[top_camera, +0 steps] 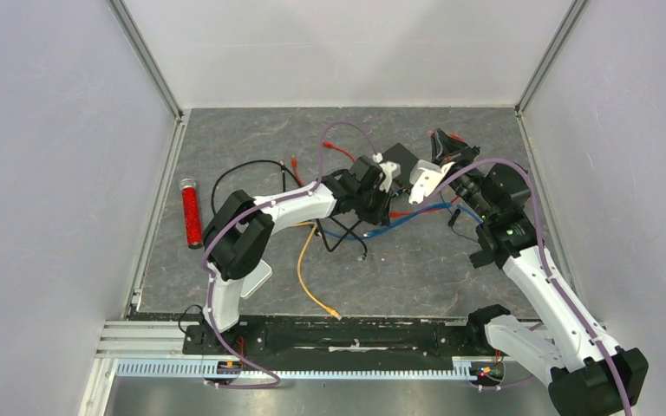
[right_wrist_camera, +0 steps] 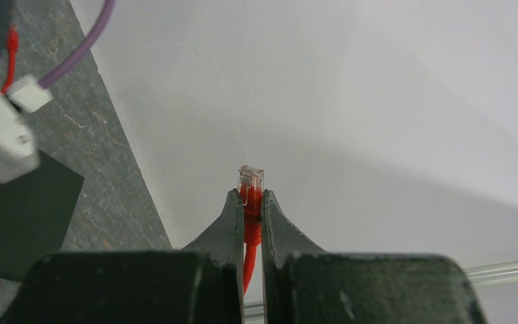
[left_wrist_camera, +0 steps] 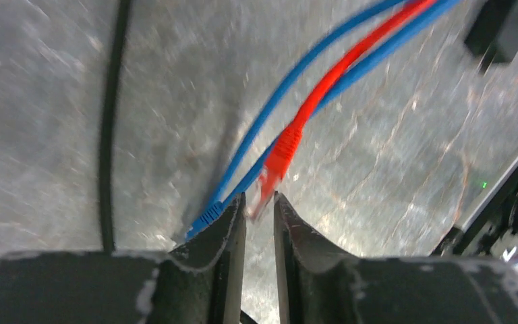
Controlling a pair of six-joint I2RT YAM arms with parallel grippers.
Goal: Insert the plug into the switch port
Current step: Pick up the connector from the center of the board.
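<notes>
Tube (top_camera: pixel 192 212): red, lying at mat's (top_camera: pixel 451 269) left edge.
Orange cable (top_camera: pixel 301 260): trails toward front edge.
Black cable (top_camera: pixel 251 162): looped.
Blue cables (left_wrist_camera: pixel 270 101): side by side.

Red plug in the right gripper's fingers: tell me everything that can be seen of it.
The red cable plug has a clear hard-plastic tip on a red, rubbery-looking boot, with red cord running back between the fingers. The right gripper is shut on the boot, its black fingers pressing both sides. The tip sticks out past the fingertips, in line with them, pointing toward the white wall and touching nothing else.
</notes>
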